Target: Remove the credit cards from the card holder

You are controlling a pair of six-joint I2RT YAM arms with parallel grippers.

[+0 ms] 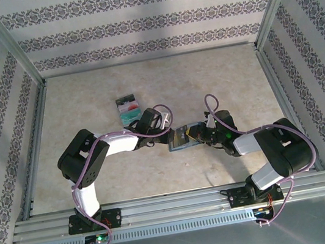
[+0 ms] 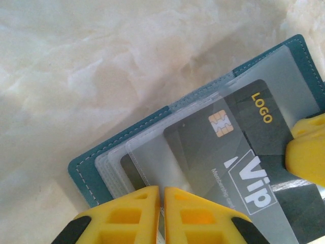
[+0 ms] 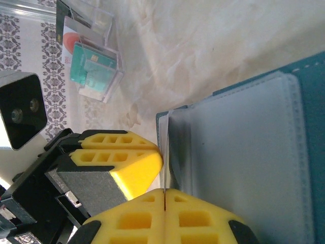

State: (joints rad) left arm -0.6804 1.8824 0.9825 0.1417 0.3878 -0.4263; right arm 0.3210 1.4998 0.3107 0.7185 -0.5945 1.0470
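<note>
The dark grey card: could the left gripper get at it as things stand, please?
Probably not yet: the left gripper is shut at the card holder's edge, the dark grey card lies under a clear sleeve, and the right gripper seems shut on it.

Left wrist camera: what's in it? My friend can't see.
A dark grey card marked VIP and LOGO lies among the clear sleeves of the open teal card holder on a pale table. The yellow left gripper is shut at the bottom edge.

the dark grey card [image 2: 223, 147] is cut off at the left wrist view's bottom edge.
</note>
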